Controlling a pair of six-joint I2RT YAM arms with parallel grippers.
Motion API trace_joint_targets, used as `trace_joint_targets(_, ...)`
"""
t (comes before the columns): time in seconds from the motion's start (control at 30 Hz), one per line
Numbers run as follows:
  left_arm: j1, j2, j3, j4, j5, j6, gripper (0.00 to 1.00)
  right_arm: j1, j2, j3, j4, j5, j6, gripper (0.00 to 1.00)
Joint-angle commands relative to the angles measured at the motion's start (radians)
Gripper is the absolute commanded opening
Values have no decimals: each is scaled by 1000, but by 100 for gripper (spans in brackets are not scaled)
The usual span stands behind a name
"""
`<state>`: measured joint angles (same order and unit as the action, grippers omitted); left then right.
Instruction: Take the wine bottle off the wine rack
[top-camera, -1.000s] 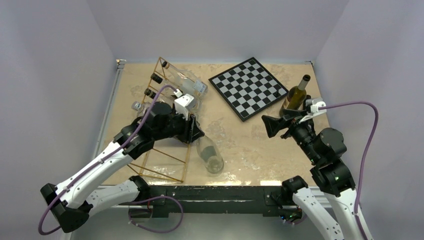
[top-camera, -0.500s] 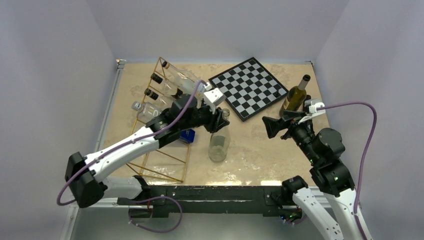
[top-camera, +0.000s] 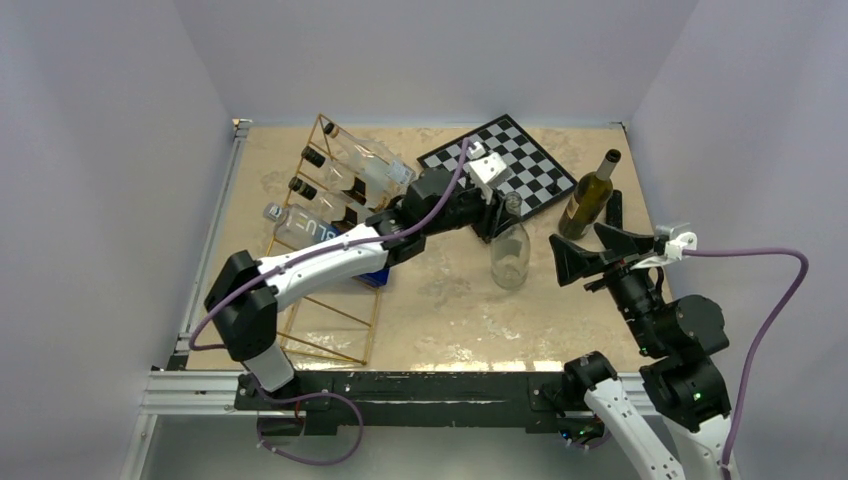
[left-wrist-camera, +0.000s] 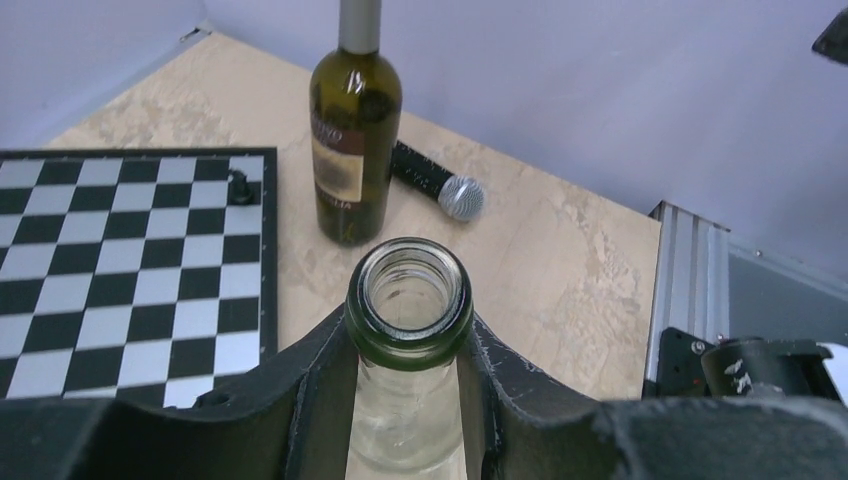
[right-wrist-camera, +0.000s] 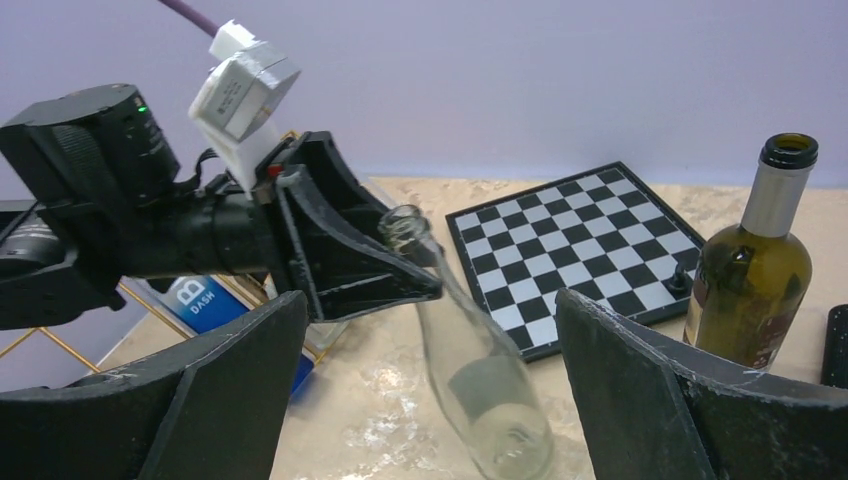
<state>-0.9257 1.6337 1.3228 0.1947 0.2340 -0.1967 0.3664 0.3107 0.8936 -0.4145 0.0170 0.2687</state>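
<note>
So the left claw (top-camera: 503, 218) is pinching the clear wine bottle (top-camera: 509, 260) by the neck, just near of the chessboard (top-camera: 541, 166). The right claw (top-camera: 590, 252) is spread wide beside it, with the dark bottle (top-camera: 588, 197) and mic (left-wrist-camera: 440, 186) on the far side.

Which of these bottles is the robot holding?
The clear bottle, neck clamped in the left fingers; the dark bottle stands free, the others lie racked.

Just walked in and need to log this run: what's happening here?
The left gripper is shut on the neck of a clear bottle, holding it over the table beside the chessboard, away from the gold wire rack. The right gripper is open, facing it. Several bottles lie in the rack; a dark bottle stands at the right.
</note>
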Motion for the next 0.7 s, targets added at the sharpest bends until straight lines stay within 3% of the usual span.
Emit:
trace_joint_targets(0.0, -30, 63, 189, 321, 39, -33, 0, 5, -18, 35, 36, 29, -13, 99)
trace_joint_targets(0.27, -49, 254, 422, 291, 34, -9, 0, 5, -36, 46, 26, 51, -25, 99)
trace_joint_targets(0.67, -51, 389, 524, 296, 10, -16, 0, 5, -34, 33, 26, 66, -43, 99)
